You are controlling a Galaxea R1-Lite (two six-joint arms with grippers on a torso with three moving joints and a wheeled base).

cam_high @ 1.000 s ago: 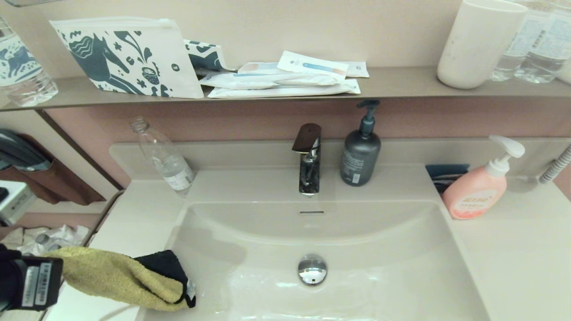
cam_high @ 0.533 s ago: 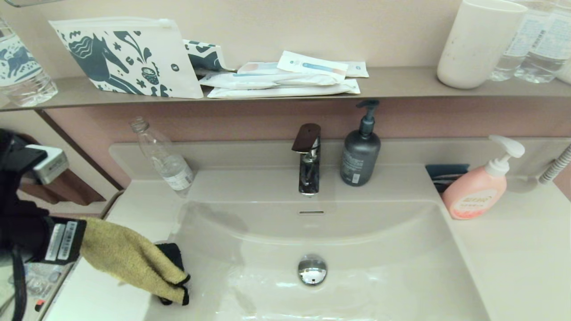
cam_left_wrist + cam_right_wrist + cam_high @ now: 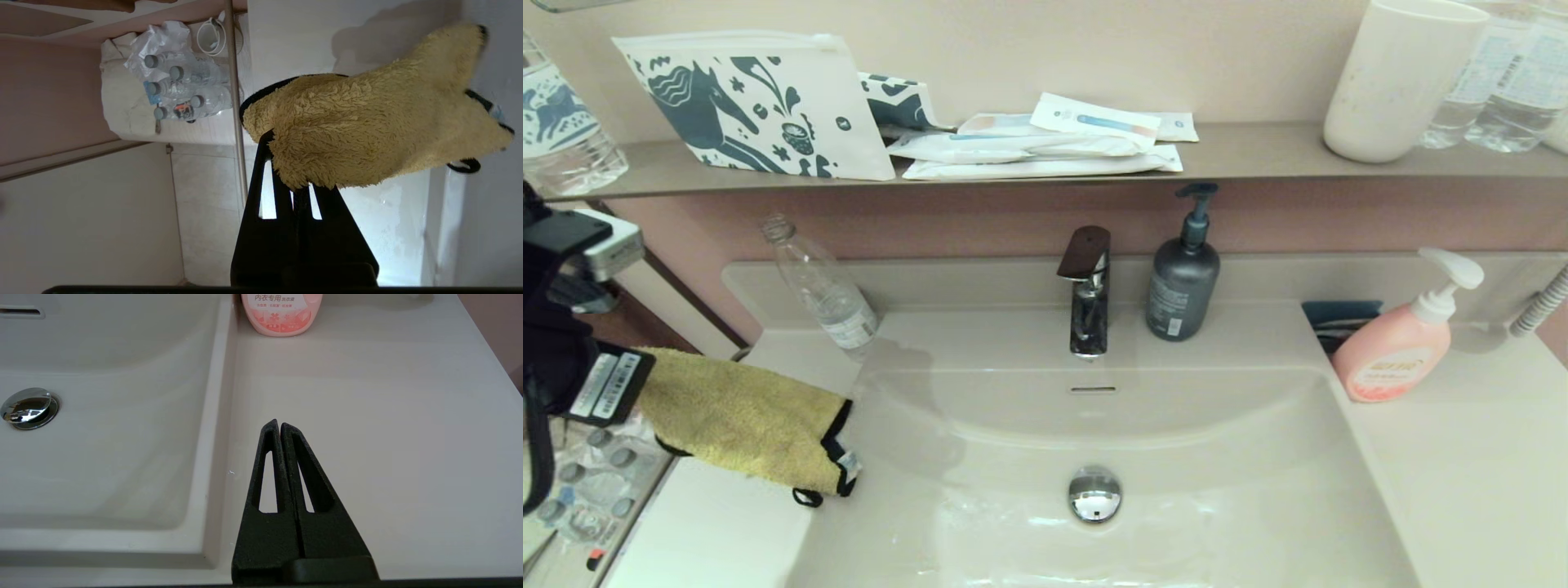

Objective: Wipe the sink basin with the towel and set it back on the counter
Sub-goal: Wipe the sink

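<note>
The mustard-yellow towel (image 3: 743, 429) with black edging hangs in the air over the left counter (image 3: 727, 531), its far end reaching the left rim of the sink basin (image 3: 1192, 457). My left gripper (image 3: 300, 183) is shut on the towel (image 3: 367, 126), its fingertips buried in the pile. The chrome drain plug (image 3: 1094, 494) sits in the basin's middle, with the overflow slot (image 3: 1093, 389) above it. Over the right counter (image 3: 388, 416), beside the basin's edge, my right gripper (image 3: 280, 425) stays shut on nothing; the head view does not show it.
A faucet (image 3: 1086, 294) and a dark pump bottle (image 3: 1183, 278) stand behind the basin. A clear bottle (image 3: 821, 290) leans at the back left. A pink pump bottle (image 3: 1396, 351) stands on the right counter. A grey-brown shelf (image 3: 1258, 155) carries a pouch, packets and a cup.
My left arm has risen and drawn back from the basin's left edge. The towel came up with it and now hangs flatter, yellow side up, over the left counter.
</note>
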